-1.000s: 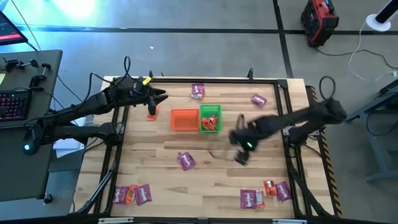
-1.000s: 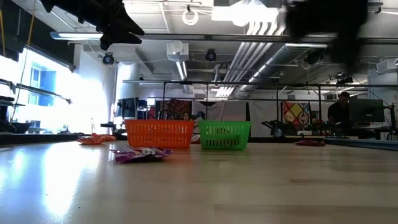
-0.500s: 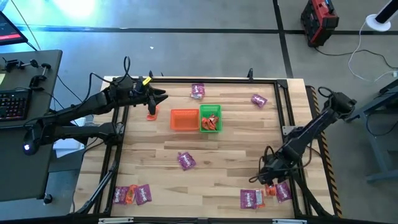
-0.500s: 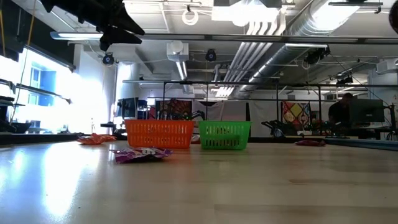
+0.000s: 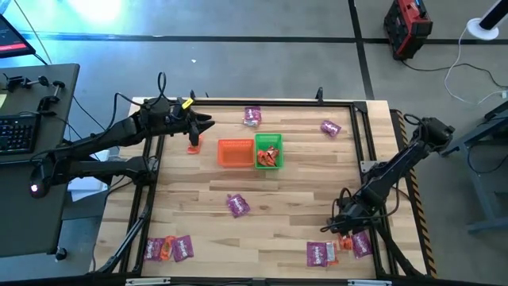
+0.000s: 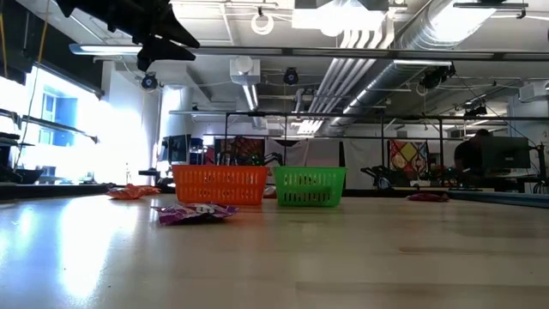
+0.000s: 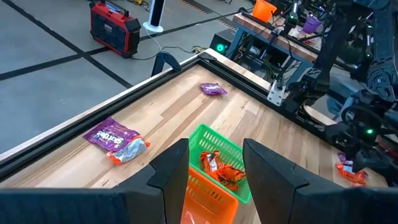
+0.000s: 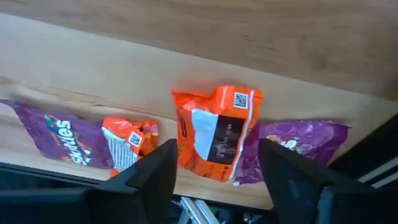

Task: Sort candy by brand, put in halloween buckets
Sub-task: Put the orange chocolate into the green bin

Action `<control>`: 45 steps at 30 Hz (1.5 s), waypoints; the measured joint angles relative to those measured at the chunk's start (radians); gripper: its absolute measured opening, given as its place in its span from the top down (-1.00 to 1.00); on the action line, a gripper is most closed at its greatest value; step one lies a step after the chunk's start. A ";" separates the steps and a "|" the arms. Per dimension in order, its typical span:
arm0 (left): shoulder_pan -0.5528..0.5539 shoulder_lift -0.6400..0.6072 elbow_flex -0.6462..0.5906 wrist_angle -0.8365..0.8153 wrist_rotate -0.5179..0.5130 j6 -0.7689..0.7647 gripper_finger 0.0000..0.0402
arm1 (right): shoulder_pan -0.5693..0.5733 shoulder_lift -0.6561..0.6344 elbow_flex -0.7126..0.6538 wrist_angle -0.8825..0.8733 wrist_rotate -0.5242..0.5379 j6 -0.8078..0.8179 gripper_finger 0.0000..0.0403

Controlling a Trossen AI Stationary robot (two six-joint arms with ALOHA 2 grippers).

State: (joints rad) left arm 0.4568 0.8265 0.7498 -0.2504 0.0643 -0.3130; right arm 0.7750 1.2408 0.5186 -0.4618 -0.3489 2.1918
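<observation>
The right gripper [image 8: 214, 177] hangs low over an orange packet [image 8: 216, 132] near the tabletop's [image 5: 270, 214] front right corner, jaws apart and empty, straddling it for a pick. The left gripper [image 7: 214, 171] waits high to the left of the orange bucket [image 5: 235, 152], jaws parted, holding nothing. The green bucket [image 5: 268, 151] beside it holds orange candy. Purple packets [image 5: 237, 206] lie scattered. A workshop lies beyond.

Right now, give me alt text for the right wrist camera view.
An orange packet lies on the wooden table, framed between the right gripper's open jaws. It overlaps a purple packet; another purple packet and a smaller orange one lie beside it.
</observation>
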 joint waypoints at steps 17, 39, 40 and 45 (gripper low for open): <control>0.001 -0.011 0.000 0.099 0.149 -0.025 0.29 | -0.015 0.020 0.086 -0.056 0.035 -0.081 0.97; 0.000 -0.004 0.000 0.254 0.137 -0.026 0.29 | -0.827 0.263 0.521 0.089 0.708 -1.084 0.99; 0.000 -0.009 0.000 0.254 0.137 -0.026 0.29 | -0.854 0.287 0.535 0.094 0.693 -1.111 0.98; 0.000 -0.038 0.000 0.245 0.138 -0.026 0.29 | -0.938 0.408 0.609 0.098 0.565 -1.238 0.80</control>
State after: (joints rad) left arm 0.4572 0.7887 0.7494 -0.0054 0.2028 -0.3389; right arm -0.1627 1.6488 1.1272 -0.3642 0.2160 0.9538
